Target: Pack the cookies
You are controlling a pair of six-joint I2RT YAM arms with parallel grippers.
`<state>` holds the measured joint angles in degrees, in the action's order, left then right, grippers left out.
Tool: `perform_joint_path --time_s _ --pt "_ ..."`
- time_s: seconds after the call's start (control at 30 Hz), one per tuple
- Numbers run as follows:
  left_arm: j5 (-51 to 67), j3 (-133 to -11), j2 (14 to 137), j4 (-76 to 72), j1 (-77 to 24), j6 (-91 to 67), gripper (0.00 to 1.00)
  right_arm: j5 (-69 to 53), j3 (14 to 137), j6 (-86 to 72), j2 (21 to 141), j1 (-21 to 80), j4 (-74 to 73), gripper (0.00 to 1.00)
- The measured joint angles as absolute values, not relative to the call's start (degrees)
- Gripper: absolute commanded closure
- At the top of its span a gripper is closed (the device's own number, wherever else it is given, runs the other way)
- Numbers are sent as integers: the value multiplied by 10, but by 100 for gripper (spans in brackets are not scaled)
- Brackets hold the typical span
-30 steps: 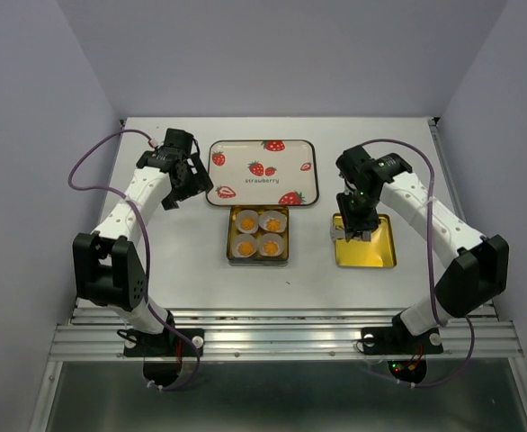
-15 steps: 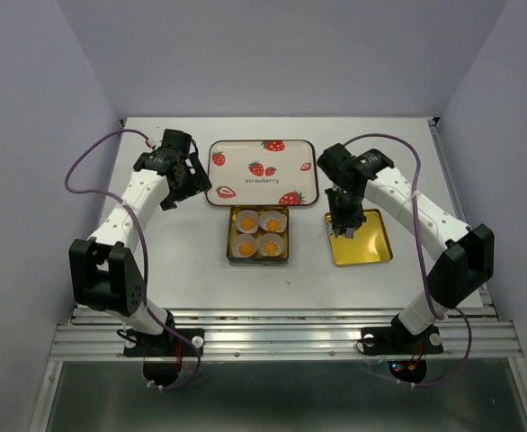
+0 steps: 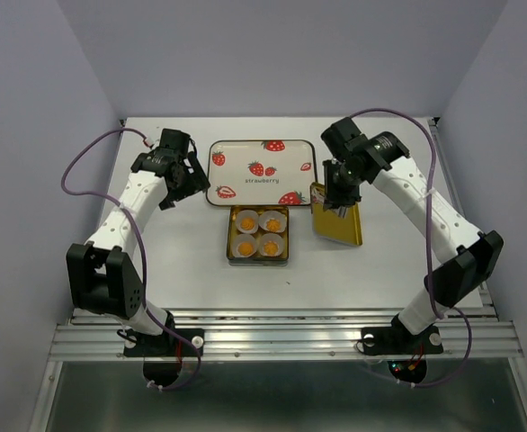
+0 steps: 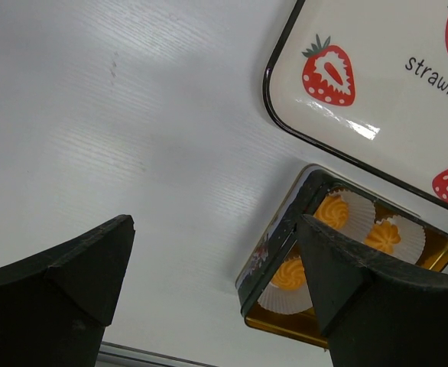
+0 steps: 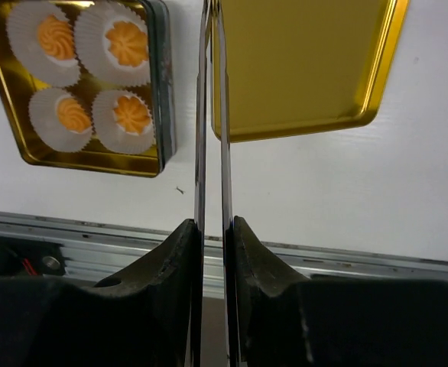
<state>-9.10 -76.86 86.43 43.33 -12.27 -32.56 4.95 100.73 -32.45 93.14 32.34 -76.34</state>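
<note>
While the right gripper (image 5: pixel 211 229) has its jaws pressed nearly together, they pinch a pair of long thin metal tongs, which run up between the two fingers in the wrist view. From above, the right gripper (image 3: pixel 337 200) holds a gold lid (image 3: pixel 339 225) steeply tilted, its upper edge in the tongs. Whether its lower edge touches the table (image 3: pixel 183 261) I cannot tell. The lid hangs just to the right of a square gold tin (image 3: pixel 229 236), apart from it.

Inside the tin (image 5: pixel 163 76) sit the four cookies (image 5: pixel 127 43), two by two, each in its own white paper cup (image 5: pixel 102 70). From above, the cookies (image 3: pixel 245 222) lie in the middle of the table, just in front of a white tray (image 3: pixel 245 153) printed with strawberries.

Across the table, the left gripper (image 3: pixel 184 191) hangs by the tray's left front corner with its jaws spread wide and nothing between them. Its wrist view looks between the left gripper's fingers (image 4: pixel 94 260) at bare table, with the tin (image 4: pixel 274 245) and cookies (image 4: pixel 332 210) to the right.
</note>
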Motion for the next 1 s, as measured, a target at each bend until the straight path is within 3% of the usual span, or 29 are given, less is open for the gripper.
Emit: perform_joint_path --time_s 0.67,1.0 --pt "-91 -795 864 447 -123 -311 1 -41 1073 -303 875 323 -518 99" --pt "-90 -824 864 463 -123 -311 1 -12 1069 -331 910 292 -553 99"
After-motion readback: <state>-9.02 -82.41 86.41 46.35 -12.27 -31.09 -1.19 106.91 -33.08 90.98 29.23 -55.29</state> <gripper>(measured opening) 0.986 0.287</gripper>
